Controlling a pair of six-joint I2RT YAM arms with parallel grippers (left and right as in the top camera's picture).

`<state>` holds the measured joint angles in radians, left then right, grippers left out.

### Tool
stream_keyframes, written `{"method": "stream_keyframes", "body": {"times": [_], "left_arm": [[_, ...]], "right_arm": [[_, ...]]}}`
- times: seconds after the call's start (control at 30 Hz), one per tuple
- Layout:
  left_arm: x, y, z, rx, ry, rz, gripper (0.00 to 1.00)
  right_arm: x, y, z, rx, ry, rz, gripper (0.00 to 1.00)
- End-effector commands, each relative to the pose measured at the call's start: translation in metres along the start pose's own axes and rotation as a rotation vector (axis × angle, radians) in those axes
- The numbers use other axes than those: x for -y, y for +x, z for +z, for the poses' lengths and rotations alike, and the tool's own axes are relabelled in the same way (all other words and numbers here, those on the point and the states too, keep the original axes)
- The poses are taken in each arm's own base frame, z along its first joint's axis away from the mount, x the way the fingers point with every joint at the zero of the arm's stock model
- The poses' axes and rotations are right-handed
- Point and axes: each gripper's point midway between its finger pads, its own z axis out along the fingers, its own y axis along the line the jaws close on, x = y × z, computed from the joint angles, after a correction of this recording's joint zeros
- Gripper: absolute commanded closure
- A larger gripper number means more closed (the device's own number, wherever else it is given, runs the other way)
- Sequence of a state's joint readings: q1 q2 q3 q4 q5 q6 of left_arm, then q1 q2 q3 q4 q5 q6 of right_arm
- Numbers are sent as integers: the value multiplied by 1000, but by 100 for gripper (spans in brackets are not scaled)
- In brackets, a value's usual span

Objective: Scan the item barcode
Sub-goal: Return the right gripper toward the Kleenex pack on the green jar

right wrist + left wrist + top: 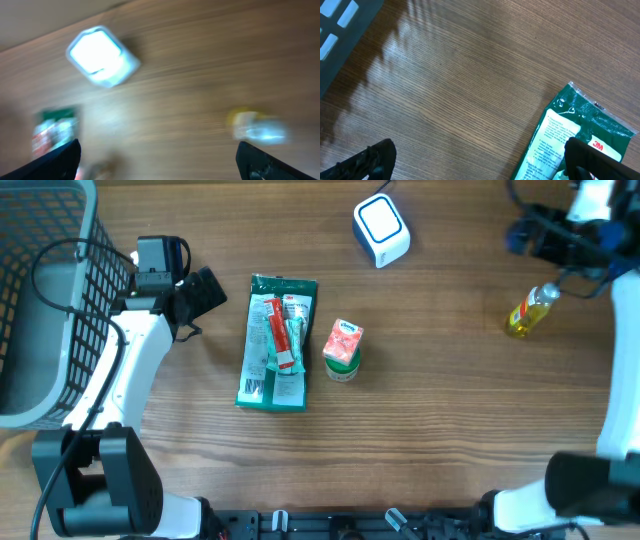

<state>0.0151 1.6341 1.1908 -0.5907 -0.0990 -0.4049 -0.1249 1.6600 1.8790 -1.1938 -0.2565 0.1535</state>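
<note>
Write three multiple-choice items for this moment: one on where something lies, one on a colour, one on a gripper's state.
1. Where is the yellow bottle?
A. on a shelf
B. on the table, at its right side
C. on top of the packet

2. What colour is the large flat packet?
A. blue
B. black
C. green

3. How is the left gripper?
A. open, holding nothing
B. shut on the packet
C. shut on the bottle

Answers:
1 B: the overhead view shows it lying on bare wood at the right.
2 C: its wrapper is green in both the overhead and left wrist views.
3 A: in the left wrist view its jaws stand far apart with nothing held between them.
</note>
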Motion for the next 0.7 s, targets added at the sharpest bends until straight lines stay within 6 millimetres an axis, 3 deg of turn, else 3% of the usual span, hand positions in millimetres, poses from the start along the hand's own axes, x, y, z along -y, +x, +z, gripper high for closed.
{"method": "stream_keyframes", "body": {"times": [0.0, 0.07, 0.27, 0.33, 0.37, 0.47, 0.57, 0.63, 0.67], "left_arm": [[3, -7, -6, 20, 15, 0, 0], [3, -7, -6, 20, 15, 0, 0], [3, -7, -6, 20, 15, 0, 0], [3, -7, -6, 20, 15, 0, 0], [3, -7, -6, 21, 14, 0, 0], [3, -7, -6, 20, 15, 0, 0], [3, -7, -6, 20, 15, 0, 0], [3, -7, -6, 20, 15, 0, 0], [3, -7, -6, 20, 15, 0, 0]], "right_arm": [[-95, 35, -1, -102, -213, -68, 0], [-142, 68, 7, -170, -268, -176, 0], [-201, 135, 18, -274, -283, -335, 0], [-205, 151, 23, -309, -283, -355, 0], [-202, 156, 28, -323, -258, -332, 6], [-180, 163, 44, -330, -126, -269, 11], [-171, 175, 56, -363, -101, -269, 14], [-165, 184, 64, -382, -88, -268, 0], [-161, 190, 70, -394, -82, -267, 0]]}}
